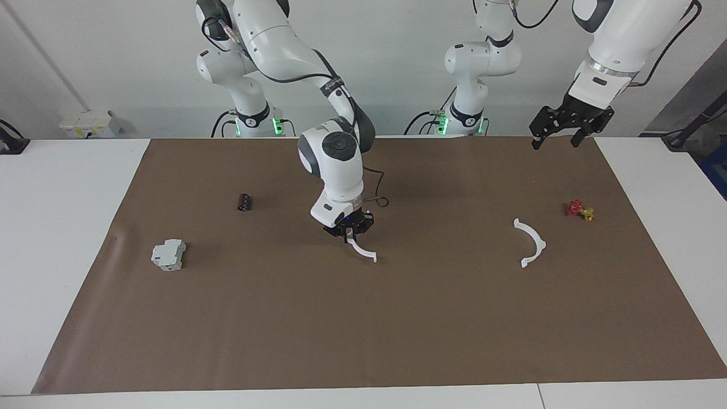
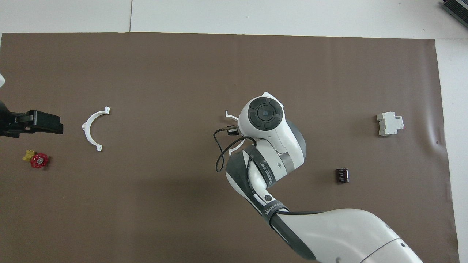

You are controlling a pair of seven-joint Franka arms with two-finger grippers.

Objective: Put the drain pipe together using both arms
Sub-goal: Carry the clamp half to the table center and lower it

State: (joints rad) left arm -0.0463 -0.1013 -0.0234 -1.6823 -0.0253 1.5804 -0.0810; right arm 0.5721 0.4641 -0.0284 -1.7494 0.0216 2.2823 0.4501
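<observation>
One white half-ring of the drain pipe [image 1: 364,250] lies near the middle of the brown mat. My right gripper [image 1: 350,232] is down at the middle of its curve, fingers closed on it. In the overhead view the right arm hides most of it; only its tips [image 2: 230,116] show. The other half-ring [image 1: 531,244] lies free toward the left arm's end, also seen in the overhead view [image 2: 93,128]. My left gripper [image 1: 559,136] is open and empty, raised over the left arm's end of the mat; in the overhead view [image 2: 40,122] it sits beside that half-ring.
A red-and-yellow valve [image 1: 579,209] [image 2: 36,159] lies near the free half-ring, toward the left arm's end. A grey-white boxy block [image 1: 168,254] [image 2: 390,123] and a small dark cylinder [image 1: 245,201] [image 2: 342,175] lie toward the right arm's end. The brown mat [image 1: 397,341] covers the table.
</observation>
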